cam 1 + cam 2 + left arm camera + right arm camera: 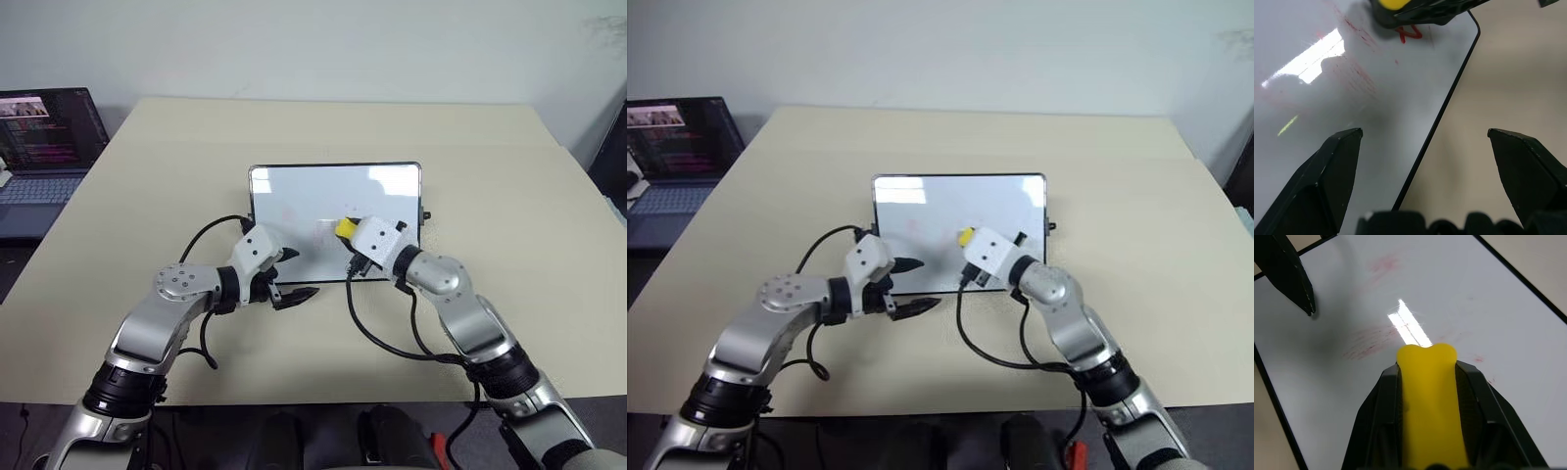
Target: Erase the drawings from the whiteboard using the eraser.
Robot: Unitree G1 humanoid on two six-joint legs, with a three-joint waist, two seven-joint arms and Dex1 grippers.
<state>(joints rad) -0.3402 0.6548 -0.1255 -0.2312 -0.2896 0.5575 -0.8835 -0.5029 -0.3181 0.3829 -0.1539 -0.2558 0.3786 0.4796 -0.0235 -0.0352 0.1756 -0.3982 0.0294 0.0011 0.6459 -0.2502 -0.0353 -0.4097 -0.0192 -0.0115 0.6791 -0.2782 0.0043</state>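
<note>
The left tool (291,277), nearest the camera, stood spread wide and empty astride the near edge of the whiteboard (294,186), at the board's 7 o'clock corner. The right tool (345,233) was clamped on the eraser (1426,382), which sat over the board toward 5 o'clock. Smeared drawings (1369,345) and one sharp red mark (1409,34) remained. Risk: the board, lying loose on the counter (509,196), could slide under wiping pressure; light contact would only smear.

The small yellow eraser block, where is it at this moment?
The small yellow eraser block sits clamped in the right gripper, over the lower middle of the glossy white whiteboard, near faint red smears.
</note>
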